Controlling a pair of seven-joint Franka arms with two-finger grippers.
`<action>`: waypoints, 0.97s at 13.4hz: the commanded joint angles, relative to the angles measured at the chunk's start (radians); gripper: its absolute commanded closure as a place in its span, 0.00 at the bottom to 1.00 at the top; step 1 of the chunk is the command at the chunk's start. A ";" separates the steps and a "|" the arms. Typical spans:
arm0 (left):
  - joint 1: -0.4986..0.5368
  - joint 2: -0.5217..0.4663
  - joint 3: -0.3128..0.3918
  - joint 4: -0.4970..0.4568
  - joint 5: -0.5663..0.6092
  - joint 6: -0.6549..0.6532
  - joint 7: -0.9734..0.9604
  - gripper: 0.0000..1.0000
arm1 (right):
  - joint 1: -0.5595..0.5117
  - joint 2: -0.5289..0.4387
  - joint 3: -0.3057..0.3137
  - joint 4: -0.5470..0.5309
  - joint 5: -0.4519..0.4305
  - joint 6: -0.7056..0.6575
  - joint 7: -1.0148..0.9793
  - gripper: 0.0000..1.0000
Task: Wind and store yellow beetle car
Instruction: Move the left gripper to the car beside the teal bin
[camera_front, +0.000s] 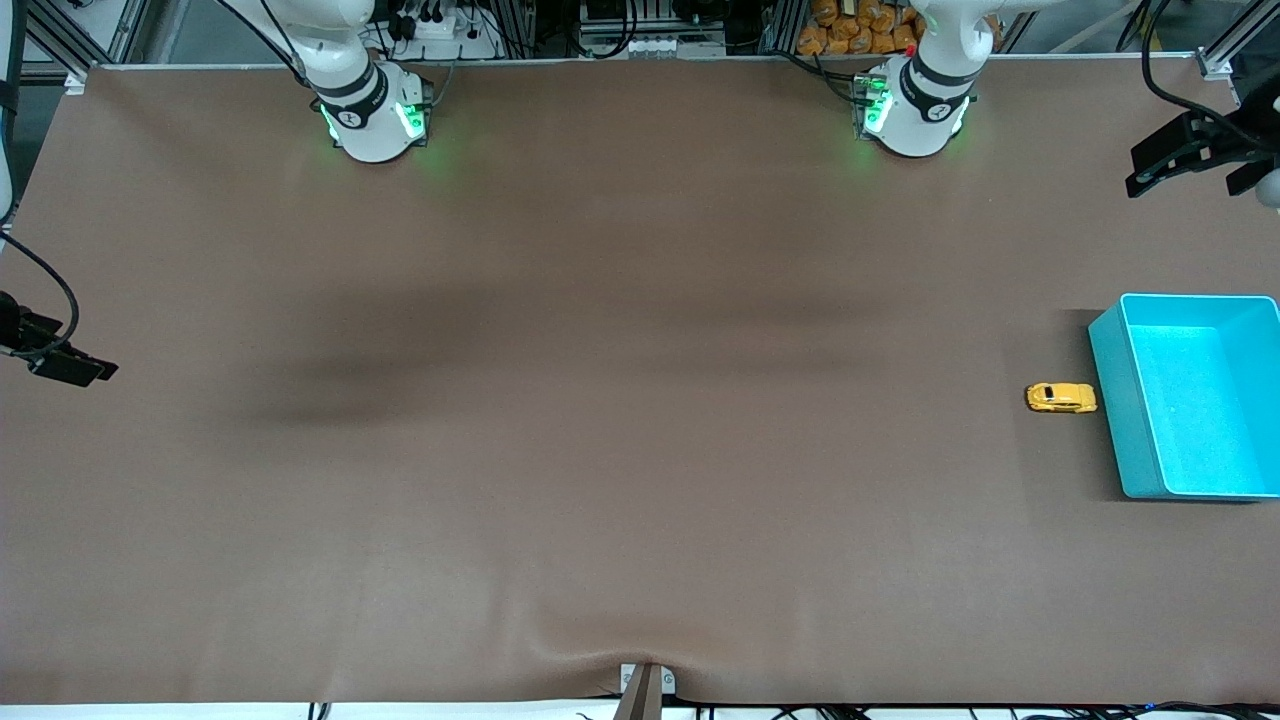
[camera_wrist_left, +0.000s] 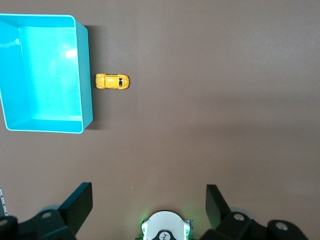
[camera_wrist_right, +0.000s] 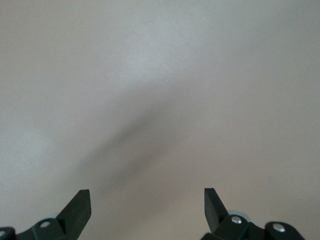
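Down at the table's (camera_front: 600, 520) near edge, a small grey bracket (camera_front: 646, 688) sits under a ripple in the brown cover. Moving up the cloth, here's the car (camera_front: 1061, 398), tiny and yellow, lying on its wheels toward the left arm's end, just beside the wall of the teal bin (camera_front: 1110, 400) with a sliver of cloth between them, as the left wrist view shows. One end of the car points at that wall. Bin's open-topped, nothing inside. Nothing stands over the car. The right gripper (camera_front: 60, 365) hangs high at the right arm's end, fingers spread wide, only bare cloth under it. Farther up, the left gripper (camera_front: 1200, 160) hovers above its end of the table, fingers (camera_wrist_left: 80, 202) wide apart too, holding nothing. Up top, both bases glow green, cables and orange packets (camera_front: 860, 30) past the table edge.
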 joint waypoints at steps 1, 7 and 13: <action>0.007 0.063 -0.006 0.009 0.023 0.036 0.004 0.00 | -0.026 -0.046 0.002 -0.005 0.021 -0.066 -0.187 0.00; 0.017 0.215 -0.011 0.007 0.023 0.105 -0.105 0.00 | -0.038 -0.178 0.000 -0.031 0.139 -0.177 -0.326 0.00; 0.116 0.312 -0.006 -0.040 0.021 0.104 -0.198 0.00 | 0.037 -0.315 0.006 -0.149 0.131 -0.144 -0.303 0.00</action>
